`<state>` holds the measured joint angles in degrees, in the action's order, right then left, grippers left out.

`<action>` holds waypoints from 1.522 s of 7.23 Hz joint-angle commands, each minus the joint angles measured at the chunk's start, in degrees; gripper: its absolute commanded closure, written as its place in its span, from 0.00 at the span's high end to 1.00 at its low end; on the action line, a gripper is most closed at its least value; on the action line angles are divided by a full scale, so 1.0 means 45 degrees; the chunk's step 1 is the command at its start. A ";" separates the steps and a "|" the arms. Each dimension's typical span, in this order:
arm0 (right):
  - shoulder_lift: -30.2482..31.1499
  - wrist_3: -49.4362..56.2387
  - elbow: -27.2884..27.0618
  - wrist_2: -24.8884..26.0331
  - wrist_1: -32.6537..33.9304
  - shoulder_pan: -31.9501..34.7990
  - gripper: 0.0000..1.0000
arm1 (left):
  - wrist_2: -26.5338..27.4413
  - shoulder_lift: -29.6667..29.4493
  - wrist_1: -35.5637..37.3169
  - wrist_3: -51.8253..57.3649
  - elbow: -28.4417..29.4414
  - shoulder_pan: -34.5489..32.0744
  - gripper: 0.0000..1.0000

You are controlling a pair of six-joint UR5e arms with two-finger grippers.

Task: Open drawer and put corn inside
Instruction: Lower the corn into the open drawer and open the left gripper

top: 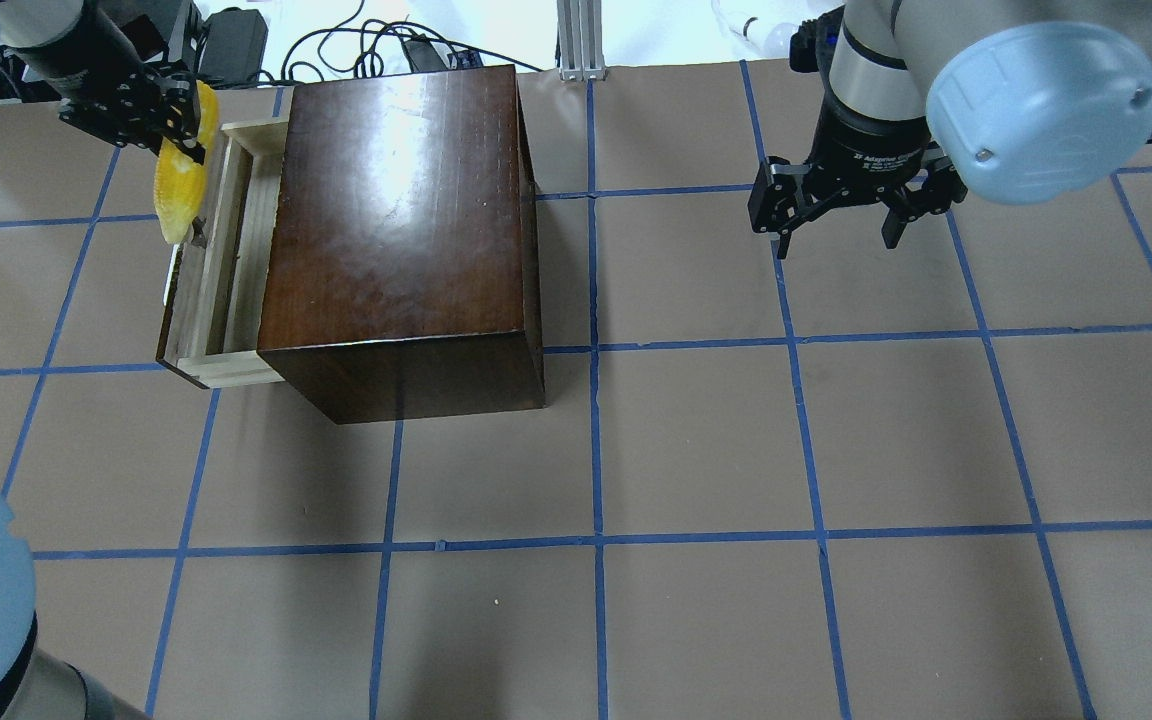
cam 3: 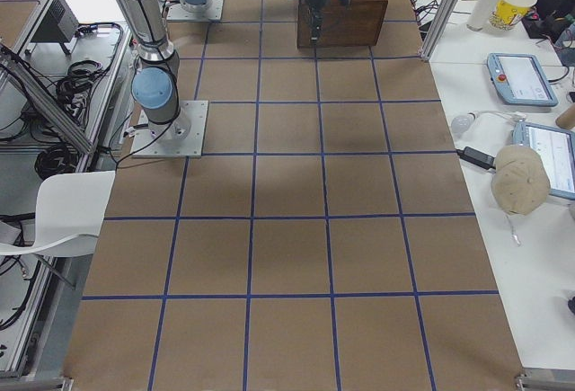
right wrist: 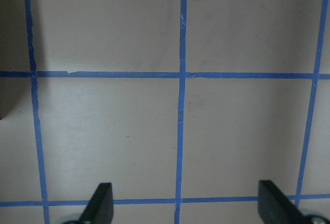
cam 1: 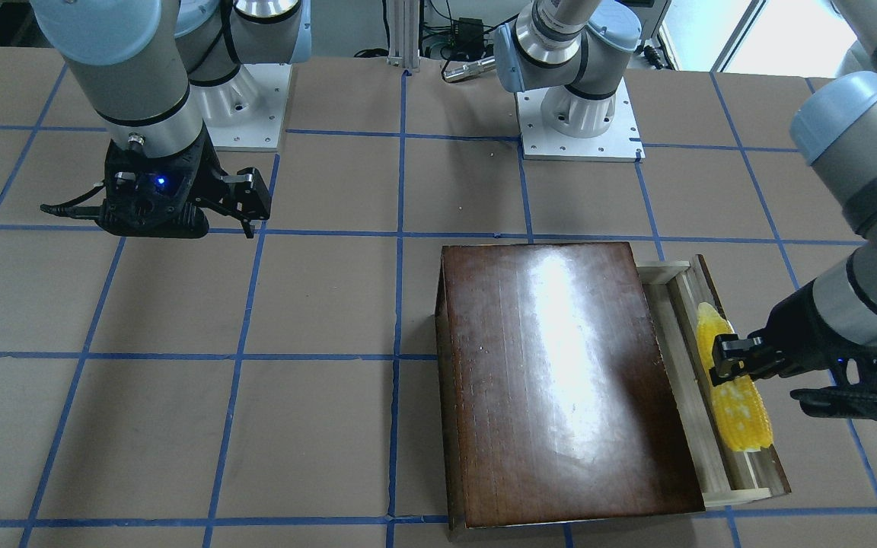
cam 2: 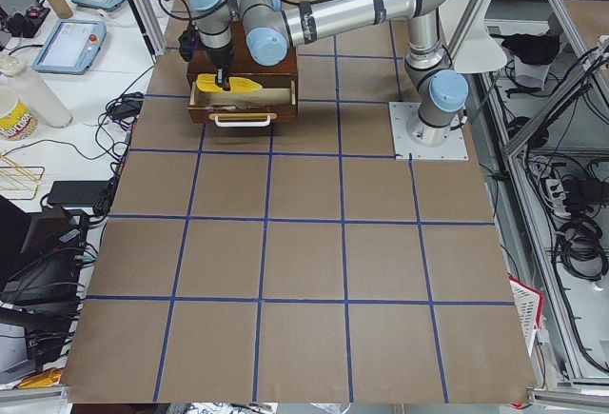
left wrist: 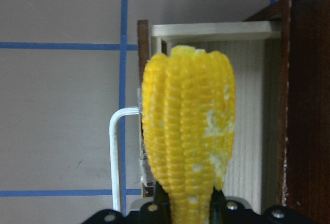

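Observation:
The drawer (cam 1: 680, 358) stands pulled out of the glossy dark-brown box (cam 1: 560, 380); its pale wooden floor shows in the overhead view (top: 233, 250). My left gripper (cam 1: 724, 358) is shut on the yellow corn (cam 1: 739, 411) and holds it lengthwise over the drawer's front part. In the left wrist view the corn (left wrist: 188, 141) hangs above the front panel and the pale floor (left wrist: 252, 131), next to the whitish handle (left wrist: 116, 157). My right gripper (top: 841, 225) is open and empty, above bare table far from the box.
The brown table (top: 696, 440) carries a grid of blue tape lines. The two arm bases (cam 1: 579, 114) stand at the robot's edge. The right wrist view shows only the table and my open fingertips (right wrist: 100, 206).

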<state>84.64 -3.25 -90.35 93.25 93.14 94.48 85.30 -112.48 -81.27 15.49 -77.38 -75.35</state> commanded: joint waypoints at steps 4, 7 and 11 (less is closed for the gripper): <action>0.0000 0.0001 0.0000 0.0020 0.0006 0.0000 1.00 | -0.0030 -0.0296 0.0091 0.0503 -0.0675 0.0025 0.26; 0.0019 0.0001 0.0000 0.0039 -0.0013 0.0000 1.00 | 0.0067 -0.0336 0.0033 0.0425 -0.0656 0.0025 1.00; 0.0000 0.0001 0.0000 0.0039 -0.0013 0.0000 1.00 | 0.0204 0.0093 -0.0607 0.0250 -0.0520 -0.0130 1.00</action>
<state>84.67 -3.25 -90.35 93.43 93.11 94.48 86.07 -112.81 -82.02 17.06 -80.08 -75.49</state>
